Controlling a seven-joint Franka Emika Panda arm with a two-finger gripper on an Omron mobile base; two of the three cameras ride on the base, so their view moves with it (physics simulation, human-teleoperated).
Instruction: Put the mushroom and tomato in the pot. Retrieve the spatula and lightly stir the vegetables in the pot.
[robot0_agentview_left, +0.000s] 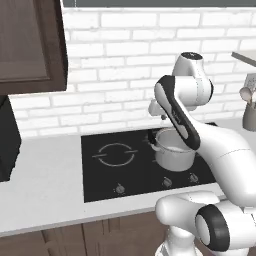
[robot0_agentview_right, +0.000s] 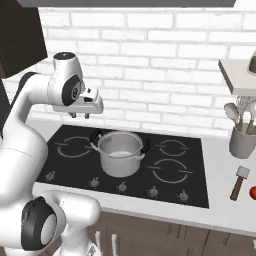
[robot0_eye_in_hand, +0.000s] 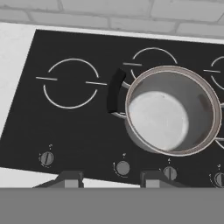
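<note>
pot (robot0_agentview_left: 174, 152): arm hides right side | red lump (robot0_agentview_right: 253, 192): edge-cut

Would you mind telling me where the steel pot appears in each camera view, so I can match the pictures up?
Left base view: the pot sits right of centre on the cooktop, partly behind the arm.
Right base view: just left of centre, below the gripper.
Hand view: right of centre, seen from above, nothing in it.
Shared landmark: the row of knobs along the cooktop's front edge.
</note>
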